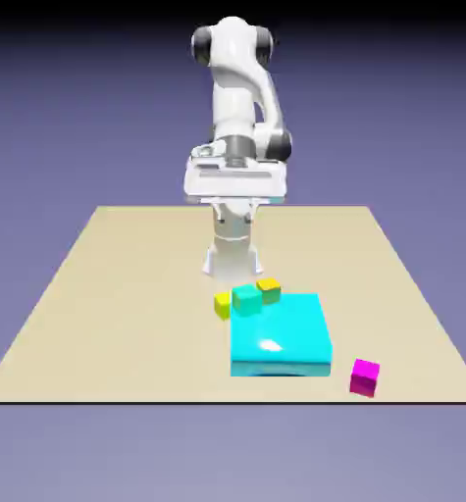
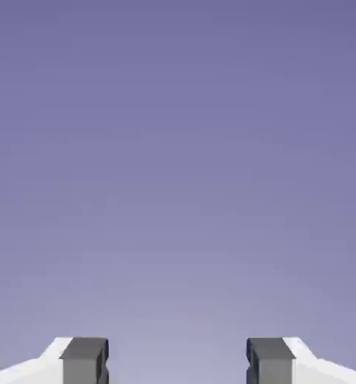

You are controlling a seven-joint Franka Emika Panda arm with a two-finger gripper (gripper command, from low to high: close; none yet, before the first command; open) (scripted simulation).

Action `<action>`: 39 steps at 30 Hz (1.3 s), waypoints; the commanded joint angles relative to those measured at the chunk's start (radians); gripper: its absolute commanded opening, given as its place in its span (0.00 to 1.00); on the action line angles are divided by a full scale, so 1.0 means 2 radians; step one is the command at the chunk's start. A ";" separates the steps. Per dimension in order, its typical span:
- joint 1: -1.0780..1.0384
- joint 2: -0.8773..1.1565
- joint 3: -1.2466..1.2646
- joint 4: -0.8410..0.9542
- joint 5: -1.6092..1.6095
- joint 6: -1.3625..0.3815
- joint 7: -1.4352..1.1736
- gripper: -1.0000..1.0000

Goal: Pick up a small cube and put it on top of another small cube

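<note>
Magenta marks the small cube (image 1: 364, 378), resting near the worktop's (image 1: 109, 314) front edge toward the exterior view's right, just beside the large cyan block (image 1: 280, 336). I hold my end effector (image 2: 178, 361) wide apart with only backdrop between its tips, well above and behind that cube, toward the exterior view's left.

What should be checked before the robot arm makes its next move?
- Gripper open: ok, the tips stand wide apart.
- Nothing held: ok, only backdrop shows between the tips.
- Magenta cube free to grasp: ok, it stands apart from the cyan block.
- Gripper lined up over the magenta cube: not ok, it is high above the table, away from that cube.
- Which cube goes underneath: cannot tell, several small ones are there.
</note>
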 commanded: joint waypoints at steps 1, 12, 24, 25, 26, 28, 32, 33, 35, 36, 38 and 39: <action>-0.004 0.018 0.010 0.014 -0.003 -0.014 0.011 0.50; -0.047 0.217 0.120 0.170 -0.038 -0.165 0.131 0.50; -0.094 0.435 0.239 0.339 -0.076 -0.331 0.262 0.50; -0.098 0.453 0.249 0.353 -0.079 -0.344 0.273 0.50; -0.102 0.471 0.259 0.367 -0.082 -0.358 0.284 0.50; -0.110 0.507 0.279 0.396 -0.088 -0.386 0.306 0.50; -0.125 0.580 0.319 0.452 -0.101 -0.441 0.350 0.50; -0.129 0.598 0.329 0.466 -0.104 -0.455 0.361 0.50; -0.137 0.634 0.349 0.495 -0.111 -0.482 0.383 0.50; -0.141 0.652 0.359 0.509 -0.114 -0.496 0.393 0.50; -0.149 0.689 0.379 0.537 -0.120 -0.523 0.415 0.50; -0.153 0.707 0.389 0.551 -0.123 -0.537 0.426 0.50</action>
